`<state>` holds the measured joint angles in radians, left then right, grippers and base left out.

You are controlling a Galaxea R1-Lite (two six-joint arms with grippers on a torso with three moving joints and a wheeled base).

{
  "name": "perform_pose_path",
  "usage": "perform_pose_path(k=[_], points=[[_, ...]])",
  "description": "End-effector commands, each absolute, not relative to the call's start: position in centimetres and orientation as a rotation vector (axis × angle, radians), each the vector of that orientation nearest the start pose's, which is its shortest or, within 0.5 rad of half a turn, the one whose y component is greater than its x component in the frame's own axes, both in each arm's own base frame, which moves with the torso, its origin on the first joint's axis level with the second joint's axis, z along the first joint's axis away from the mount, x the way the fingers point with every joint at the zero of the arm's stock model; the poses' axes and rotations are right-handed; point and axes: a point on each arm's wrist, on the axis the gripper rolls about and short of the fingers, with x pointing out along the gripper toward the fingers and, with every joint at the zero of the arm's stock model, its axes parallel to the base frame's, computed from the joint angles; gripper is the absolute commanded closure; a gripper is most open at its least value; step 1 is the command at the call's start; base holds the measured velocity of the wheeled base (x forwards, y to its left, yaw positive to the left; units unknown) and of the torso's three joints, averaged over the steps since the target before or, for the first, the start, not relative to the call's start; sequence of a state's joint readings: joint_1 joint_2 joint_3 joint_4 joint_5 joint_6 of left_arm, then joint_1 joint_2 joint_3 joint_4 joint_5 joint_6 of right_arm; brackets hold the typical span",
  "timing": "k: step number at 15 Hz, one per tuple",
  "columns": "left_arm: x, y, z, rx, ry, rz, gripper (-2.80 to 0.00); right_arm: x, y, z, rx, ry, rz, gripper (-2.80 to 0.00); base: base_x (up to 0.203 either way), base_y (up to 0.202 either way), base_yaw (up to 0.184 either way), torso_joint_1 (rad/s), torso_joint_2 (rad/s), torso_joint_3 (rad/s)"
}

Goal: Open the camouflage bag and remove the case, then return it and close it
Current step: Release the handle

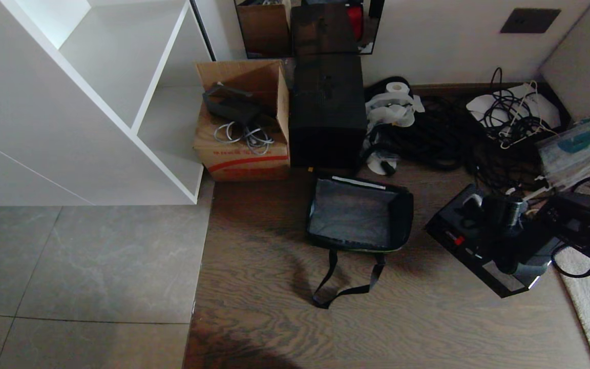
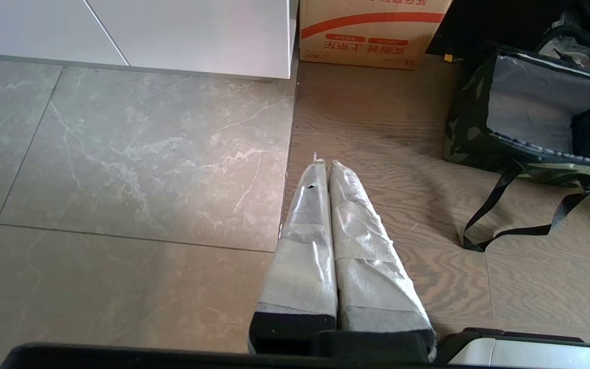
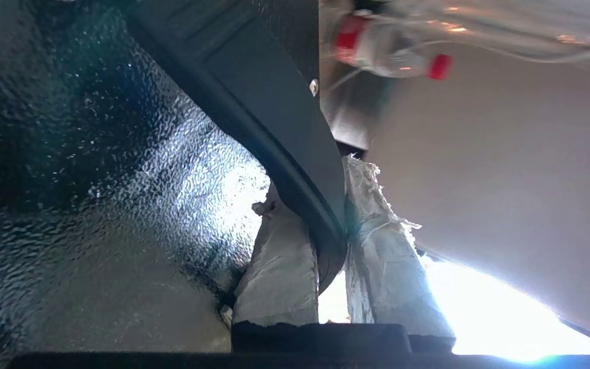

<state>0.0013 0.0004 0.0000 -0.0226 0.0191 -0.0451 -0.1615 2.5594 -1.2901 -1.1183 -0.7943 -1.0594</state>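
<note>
Head view first: the camouflage bag [image 1: 359, 215] sits open on the wood floor, grey inside showing, its black shoulder strap [image 1: 347, 279] trailing toward the robot; the case [image 1: 489, 241] is out of the bag, tilted, off to the bag's right, with the right gripper [image 1: 502, 218] on top of it; behind the bag there's a brown cardboard box [image 1: 244, 123] with a red stripe and a tall black box [image 1: 328, 110] beside it, plus a pile of black cables [image 1: 448, 133] by the wall and a white shelf unit [image 1: 95, 102] on the left.

Left wrist view: the left gripper [image 2: 324, 166] hangs over the seam between tile and wood, taped fingers [image 2: 308, 241] pressed together with nothing in them; the bag [image 2: 530, 113] is off to one side, well apart from it.

Right wrist view: the two taped fingers [image 3: 279, 266] are pinched on the case's black handle [image 3: 295, 154], which runs right between them; the textured black case [image 3: 95, 179] fills most of that side.
</note>
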Motion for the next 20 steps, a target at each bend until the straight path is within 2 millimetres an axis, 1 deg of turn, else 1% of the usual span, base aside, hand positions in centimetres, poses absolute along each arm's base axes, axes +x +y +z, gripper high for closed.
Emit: perform_pose_path(k=[1,4,8,9,10,12,13,15,16,18,20], points=[[-2.2,0.0,7.5,-0.046,-0.013,0.021,0.00,46.4,-9.1,-2.1,-1.038,0.678,-0.767,0.00,0.000,0.000,0.000,0.000,0.00,0.000],[-2.2,0.0,7.5,-0.046,-0.013,0.021,0.00,46.5,-8.6,-4.3,-1.033,0.704,-0.736,0.00,0.000,0.000,0.000,0.000,0.00,0.000],[-2.2,0.0,7.5,-0.046,-0.013,0.021,0.00,46.5,-8.5,-5.5,-1.036,0.724,-0.724,0.00,0.000,0.000,0.000,0.000,0.00,0.000],[-2.2,0.0,7.5,-0.046,-0.013,0.021,0.00,46.5,-8.3,-5.4,-1.040,0.722,-0.721,0.00,0.000,0.000,0.000,0.000,0.00,0.000],[-2.2,0.0,7.5,-0.046,-0.012,0.021,0.00,46.3,-8.1,-5.4,-1.048,0.733,-0.713,-2.80,0.000,0.000,0.000,0.000,0.00,0.000],[-2.2,0.0,7.5,-0.046,-0.013,0.021,0.00,45.8,-7.6,-5.3,-1.054,0.745,-0.670,-2.80,0.000,0.000,0.000,0.000,0.00,0.000],[-2.2,0.0,7.5,-0.046,-0.013,0.021,0.00,45.3,-7.2,-5.0,-1.060,0.749,-0.627,-2.80,0.000,0.000,0.000,0.000,0.00,0.000],[-2.2,0.0,7.5,-0.046,-0.013,0.021,0.00,43.7,-6.0,-5.0,-1.065,0.762,-0.508,-2.80,0.000,0.000,0.000,0.000,0.00,0.000],[-2.2,0.0,7.5,-0.046,-0.013,0.021,0.00,42.8,-5.1,-4.6,-1.058,0.758,-0.458,-2.80,0.000,0.000,0.000,0.000,0.00,0.000],[-2.2,0.0,7.5,-0.046,-0.013,0.021,0.00,41.4,-3.6,-2.0,-1.044,0.713,-0.402,-2.80,0.000,0.000,0.000,0.000,0.00,0.000],[-2.2,0.0,7.5,-0.046,-0.013,0.021,0.00,40.1,-2.6,1.2,-1.015,0.664,-0.392,-2.80,0.000,0.000,0.000,0.000,0.00,0.000]])
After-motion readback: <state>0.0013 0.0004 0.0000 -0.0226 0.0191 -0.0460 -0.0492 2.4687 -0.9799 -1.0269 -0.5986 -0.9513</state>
